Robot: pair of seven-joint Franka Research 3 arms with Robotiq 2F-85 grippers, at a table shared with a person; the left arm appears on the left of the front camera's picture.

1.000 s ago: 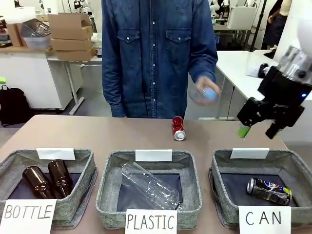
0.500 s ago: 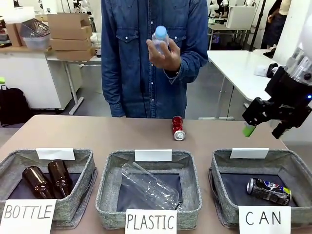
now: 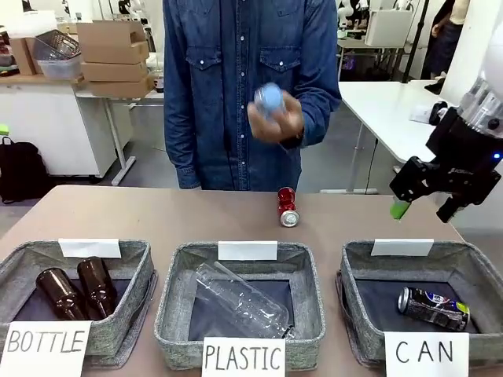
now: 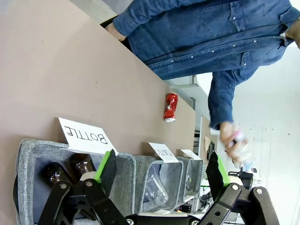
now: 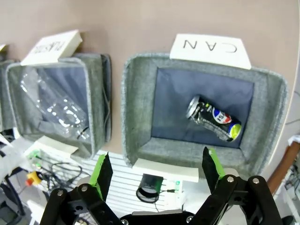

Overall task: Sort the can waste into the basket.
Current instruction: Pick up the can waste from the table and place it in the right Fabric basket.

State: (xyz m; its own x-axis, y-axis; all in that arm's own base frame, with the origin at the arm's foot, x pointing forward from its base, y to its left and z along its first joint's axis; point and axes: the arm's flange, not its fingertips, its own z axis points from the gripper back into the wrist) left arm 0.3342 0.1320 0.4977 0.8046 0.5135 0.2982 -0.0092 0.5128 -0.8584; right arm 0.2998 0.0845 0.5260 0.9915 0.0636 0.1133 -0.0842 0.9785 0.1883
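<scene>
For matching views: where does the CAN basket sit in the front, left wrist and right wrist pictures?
Front view: the basket is bottom right, rightmost in the row.
Left wrist view: the basket is small, lower middle, farthest in the row.
Right wrist view: the basket is centre right, black can inside.
Shared landmark: the clear bottle in the neighbouring PLASTIC bin.

Lab: white worktables (image 3: pixel 389 106), stacked cardboard boxes (image 3: pixel 115 55).

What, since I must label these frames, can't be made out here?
Front view: the bottle in the person's hand is motion-blurred.
Front view: print on the black can and red can is too small to read.
Left wrist view: the brown bottles sit half hidden behind the BOTTLE basket's wall.
</scene>
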